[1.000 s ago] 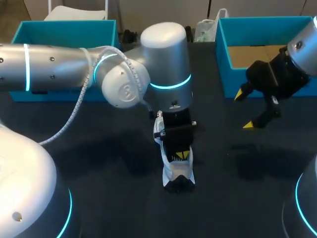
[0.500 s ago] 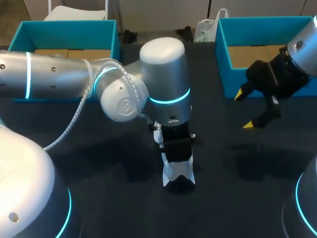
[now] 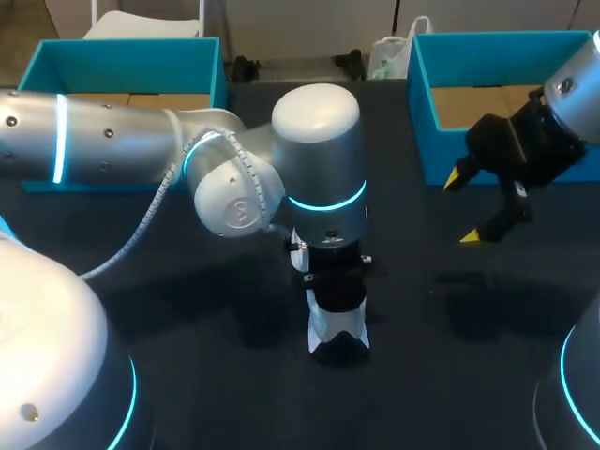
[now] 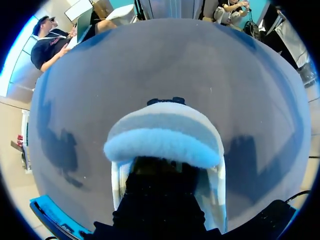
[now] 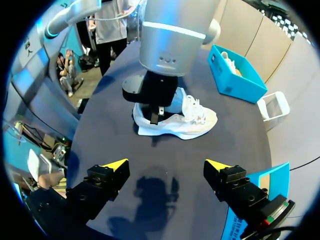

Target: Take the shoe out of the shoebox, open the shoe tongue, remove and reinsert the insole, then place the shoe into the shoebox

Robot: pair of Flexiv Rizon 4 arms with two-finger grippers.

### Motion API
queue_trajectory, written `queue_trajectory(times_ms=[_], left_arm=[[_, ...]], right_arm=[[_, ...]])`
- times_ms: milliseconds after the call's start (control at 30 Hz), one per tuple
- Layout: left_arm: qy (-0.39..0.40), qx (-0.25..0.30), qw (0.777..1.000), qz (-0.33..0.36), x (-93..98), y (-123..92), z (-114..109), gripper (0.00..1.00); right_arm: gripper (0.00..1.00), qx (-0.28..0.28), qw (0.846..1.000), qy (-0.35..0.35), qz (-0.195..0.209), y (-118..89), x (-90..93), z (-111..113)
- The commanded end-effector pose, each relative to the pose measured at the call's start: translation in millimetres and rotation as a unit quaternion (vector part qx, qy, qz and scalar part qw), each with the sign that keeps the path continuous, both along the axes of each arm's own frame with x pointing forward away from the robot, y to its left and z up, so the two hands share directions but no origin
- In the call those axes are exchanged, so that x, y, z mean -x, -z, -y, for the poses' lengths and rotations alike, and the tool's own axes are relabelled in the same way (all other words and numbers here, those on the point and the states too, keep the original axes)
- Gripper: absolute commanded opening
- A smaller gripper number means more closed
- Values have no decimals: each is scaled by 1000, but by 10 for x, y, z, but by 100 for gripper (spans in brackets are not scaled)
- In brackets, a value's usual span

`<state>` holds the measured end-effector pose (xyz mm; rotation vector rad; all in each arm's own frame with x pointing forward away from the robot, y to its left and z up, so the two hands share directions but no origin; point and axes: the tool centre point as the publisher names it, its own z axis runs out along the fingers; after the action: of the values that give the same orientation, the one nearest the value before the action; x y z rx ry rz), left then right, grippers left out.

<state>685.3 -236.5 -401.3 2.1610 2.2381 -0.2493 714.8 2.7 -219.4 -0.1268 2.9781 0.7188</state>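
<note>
One white shoe [image 3: 328, 326], left gripper [image 3: 336, 283] buried in it, jaws hidden, can't tell; right gripper [image 3: 462, 207] spread wide near shoebox [image 3: 419, 112]

So the left arm [image 3: 112, 150] is the only thing doing anything here. Compared with a second ago, its forearm sits lower across the head view. That means the brown floor of the teal box [image 3: 122, 58] behind it now peeks out above the arm, where before the arm covered it. The big wrist joint [image 3: 319, 159] is lower too and a touch further right. The left claw [image 3: 336, 281] is down deeper in the shoe [image 3: 337, 330]. A second ago you could see into the shoe's opening below the claw; now the black claw body covers that and only the shoe's white near end shows.
</note>
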Motion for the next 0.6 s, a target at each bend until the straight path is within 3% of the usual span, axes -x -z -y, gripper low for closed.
queue_trajectory(times_ms=[33,467,600], left_arm=[[-6,4,999,51,-46,-209,-116,0],[-30,6,983,179,-369,-457,-138,0],[-39,3,982,187,-453,-490,-131,40]], right_arm=[[100,1,1000,1,1,6,6,-5],[100,1,1000,1,1,6,6,-5],[100,1,1000,1,1,6,6,-5]])
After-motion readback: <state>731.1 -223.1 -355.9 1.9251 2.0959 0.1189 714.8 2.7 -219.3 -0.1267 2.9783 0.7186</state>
